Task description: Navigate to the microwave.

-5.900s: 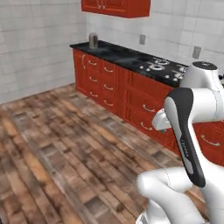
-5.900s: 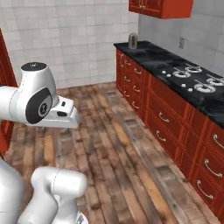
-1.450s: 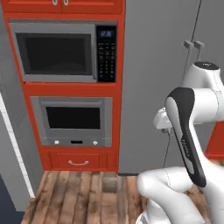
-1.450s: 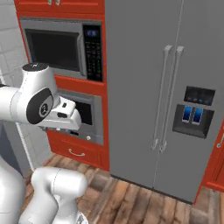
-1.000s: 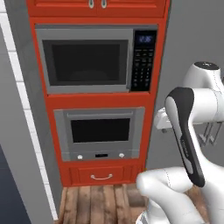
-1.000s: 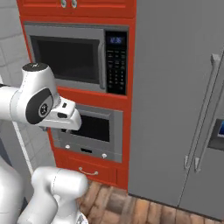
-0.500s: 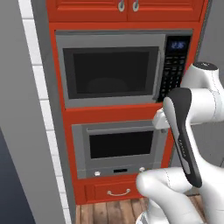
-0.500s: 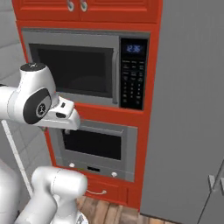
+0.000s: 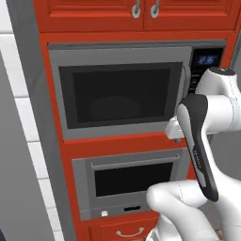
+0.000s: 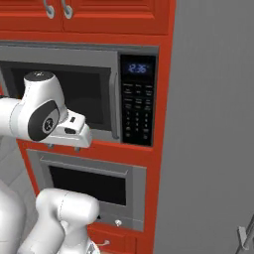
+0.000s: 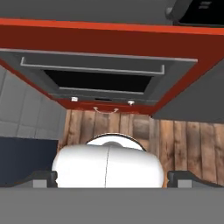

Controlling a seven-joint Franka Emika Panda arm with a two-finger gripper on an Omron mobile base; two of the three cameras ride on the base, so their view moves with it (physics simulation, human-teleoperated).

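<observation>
So the microwave (image 9: 120, 93) sits built into the red cabinet column (image 9: 52, 155), right above the grey oven (image 9: 132, 181), with its black control panel (image 10: 138, 101) and blue display on the right edge. Gripper's up near the microwave's lower edge; can't tell if its jaws are wide or narrow.

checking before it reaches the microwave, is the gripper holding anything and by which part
Nothing is held. In the hand view the gripper has its two finger tips spread wide apart with no object between them, above the wooden floor before the oven.
</observation>
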